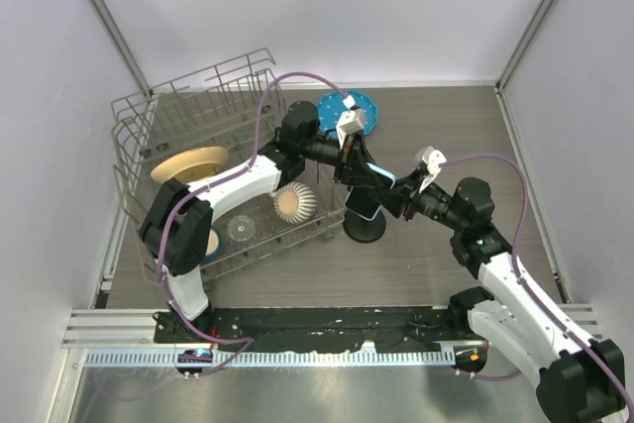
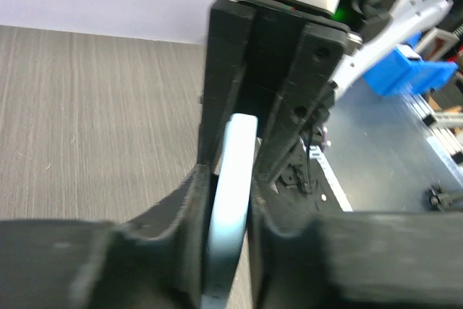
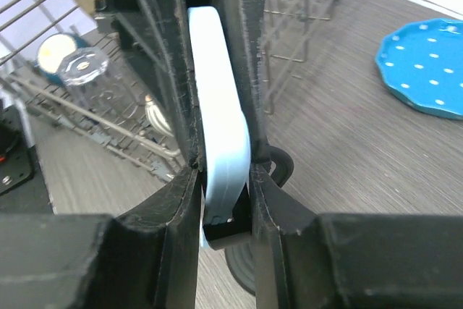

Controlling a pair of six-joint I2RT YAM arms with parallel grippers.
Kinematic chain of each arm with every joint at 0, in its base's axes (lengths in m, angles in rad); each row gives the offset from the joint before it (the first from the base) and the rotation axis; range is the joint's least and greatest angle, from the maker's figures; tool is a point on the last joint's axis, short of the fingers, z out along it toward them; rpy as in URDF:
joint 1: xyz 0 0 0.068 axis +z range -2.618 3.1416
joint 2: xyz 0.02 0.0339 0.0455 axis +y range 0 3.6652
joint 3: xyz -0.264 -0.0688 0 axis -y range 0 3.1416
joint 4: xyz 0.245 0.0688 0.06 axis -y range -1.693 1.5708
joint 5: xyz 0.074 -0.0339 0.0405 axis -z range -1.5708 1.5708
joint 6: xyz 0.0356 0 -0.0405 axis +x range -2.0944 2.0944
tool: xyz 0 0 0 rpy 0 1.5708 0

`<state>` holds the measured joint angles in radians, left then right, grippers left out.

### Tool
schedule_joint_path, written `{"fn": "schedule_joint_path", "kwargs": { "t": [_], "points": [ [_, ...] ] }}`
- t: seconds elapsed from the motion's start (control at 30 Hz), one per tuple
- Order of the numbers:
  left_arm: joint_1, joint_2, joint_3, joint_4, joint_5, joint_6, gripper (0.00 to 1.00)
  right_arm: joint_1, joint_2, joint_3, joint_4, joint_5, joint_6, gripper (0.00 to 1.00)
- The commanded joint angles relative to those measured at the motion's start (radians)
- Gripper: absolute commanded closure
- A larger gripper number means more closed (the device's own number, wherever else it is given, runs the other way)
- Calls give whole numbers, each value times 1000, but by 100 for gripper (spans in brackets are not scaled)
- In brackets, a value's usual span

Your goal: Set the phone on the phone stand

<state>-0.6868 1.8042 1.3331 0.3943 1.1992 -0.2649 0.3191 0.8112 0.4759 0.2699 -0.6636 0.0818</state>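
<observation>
The phone, light blue edge up, stands upright over the black phone stand at mid-table. My left gripper is shut on it from the far left. In the left wrist view the phone sits pinched between the left gripper jaws. My right gripper comes in from the right. In the right wrist view the right gripper has its jaws against both faces of the phone. The phone's lower end is held clear of the stand's cradle, above the round base.
A wire dish rack with a plate, bowl and glass fills the left side, close to the stand. A blue dotted plate lies behind the grippers, also the blue plate in the right wrist view. The rack's wires stand just beyond the phone.
</observation>
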Motion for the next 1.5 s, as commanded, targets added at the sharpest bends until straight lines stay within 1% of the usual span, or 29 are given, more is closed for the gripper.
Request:
{"fn": "schedule_joint_path", "kwargs": {
  "t": [0.0,0.03,0.07,0.13,0.17,0.23,0.27,0.33,0.37,0.43,0.53,0.6,0.63,0.67,0.77,0.9,0.93,1.0,1.07,1.1,1.13,1.2,1.23,1.3,1.33,1.37,1.4,1.43,1.47],
  "points": [
    [-34,11,-25,71,-266,-123,63,12,-111,-29,-11,251,95,99],
    [-34,-2,-37,72,-285,-123,58,12,-142,-39,-20,277,99,99],
    [-33,-6,-43,74,-311,-123,44,12,-158,-43,-32,298,102,99],
    [-26,-17,-61,77,-332,-135,33,12,-182,-56,-43,349,122,99],
    [-14,-26,-72,104,-337,-145,22,12,-208,-62,-44,357,128,99],
    [4,-31,-121,153,-339,-206,19,12,-228,-74,-44,361,141,99],
    [29,-35,-142,234,-340,-233,18,11,-242,-76,-50,366,142,99],
    [55,-39,-198,303,-348,-317,18,12,-257,-82,-58,381,141,99],
    [78,-42,-216,366,-346,-341,18,11,-264,-85,-66,383,138,99],
    [96,-42,-256,417,-319,-356,19,12,-277,-92,-64,377,134,99],
    [96,-8,-236,402,-232,-332,23,12,-270,-89,-55,349,141,99],
    [96,32,-226,437,-182,-352,25,12,-264,-83,-44,341,147,99],
    [96,46,-230,468,-132,-367,25,11,-262,-82,-43,332,148,99],
    [96,56,-229,547,-104,-419,24,12,-261,-80,-34,312,153,99],
    [98,109,-219,674,-30,-490,23,11,-262,-77,-20,303,159,99],
    [95,165,-181,728,17,-563,25,9,-259,-63,-18,291,159,99],
    [96,184,-178,774,29,-582,28,9,-257,-62,-15,291,159,99],
    [96,198,-173,817,49,-637,33,6,-256,-62,-14,298,156,99],
    [93,213,-170,860,63,-658,40,5,-250,-62,-8,297,159,99],
    [90,219,-166,858,66,-660,43,5,-247,-60,-3,300,161,99],
    [89,222,-164,854,68,-662,48,2,-245,-59,6,300,168,99],
    [89,218,-173,854,56,-652,53,0,-245,-54,18,308,183,99],
    [89,215,-176,841,50,-631,59,0,-245,-53,29,314,196,99],
    [89,195,-190,798,7,-584,58,-2,-254,-53,37,321,213,99],
    [89,181,-195,705,-13,-500,52,-2,-257,-53,44,326,223,99],
    [86,169,-198,642,-30,-435,49,-2,-264,-54,46,331,228,99],
    [84,135,-198,565,-59,-372,47,-2,-276,-54,46,337,233,99],
    [75,121,-195,411,-72,-309,47,-2,-279,-54,45,341,236,99],
    [72,109,-189,335,-81,-190,47,-2,-285,-54,43,341,236,99]
  ]
}}
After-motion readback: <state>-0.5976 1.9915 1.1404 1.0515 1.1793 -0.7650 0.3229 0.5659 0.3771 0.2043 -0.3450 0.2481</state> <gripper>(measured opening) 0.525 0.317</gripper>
